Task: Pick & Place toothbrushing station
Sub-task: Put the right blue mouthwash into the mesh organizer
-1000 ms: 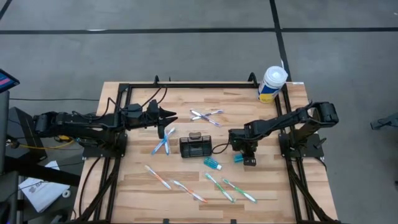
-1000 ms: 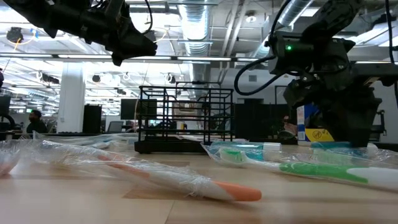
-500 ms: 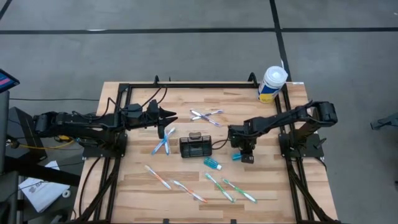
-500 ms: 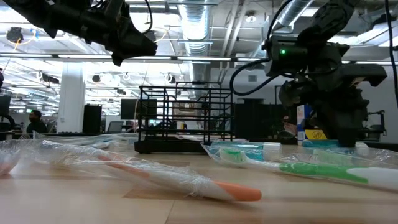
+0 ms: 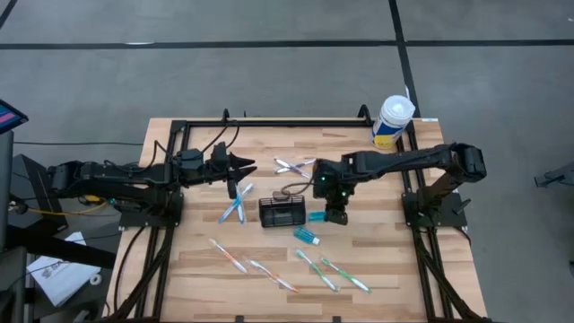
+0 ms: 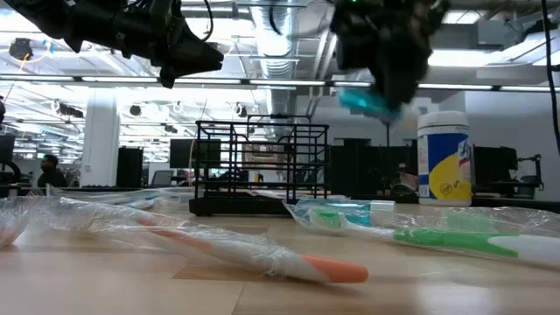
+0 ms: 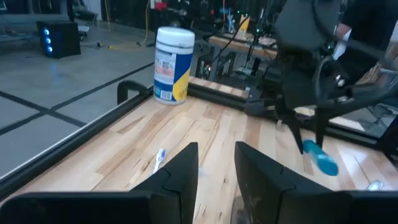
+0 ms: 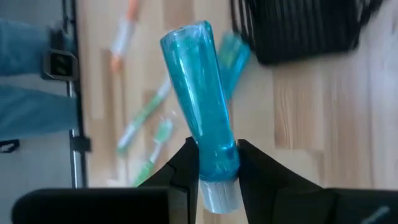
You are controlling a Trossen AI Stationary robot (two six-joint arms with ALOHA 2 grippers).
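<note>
Currently a translucent teal tube [image 8: 202, 106] is held by its capped end between the fingers of the right gripper [image 5: 334, 213], well above the tabletop [image 5: 404, 269]; in the right wrist view the tube is seen projecting forward from the closed fingers, and in the low view it hangs tilted, higher than the top of the basket. The toothbrushing station [image 5: 282, 212], a black wire-mesh basket, stands upright near the middle of the tabletop, with its long side running parallel to the front edge.

Seen from above, the right gripper is just beside the basket, on the side facing the right edge of the tabletop, and the tube's free end points toward the basket. The coming move is judged to turn on this: the basket's open top lies a little toward the left edge from the gripper and lower, so the tube would have to be carried sideways over the rim and brought nearer to upright before being let down into a compartment.

The left gripper [image 5: 242, 167] hovers nearer the back left corner, its fingers narrowly parted and holding nothing. It is farther from the basket than the right gripper. Wrapped toothbrushes [image 5: 332, 271] lie scattered toward the front edge.
</note>
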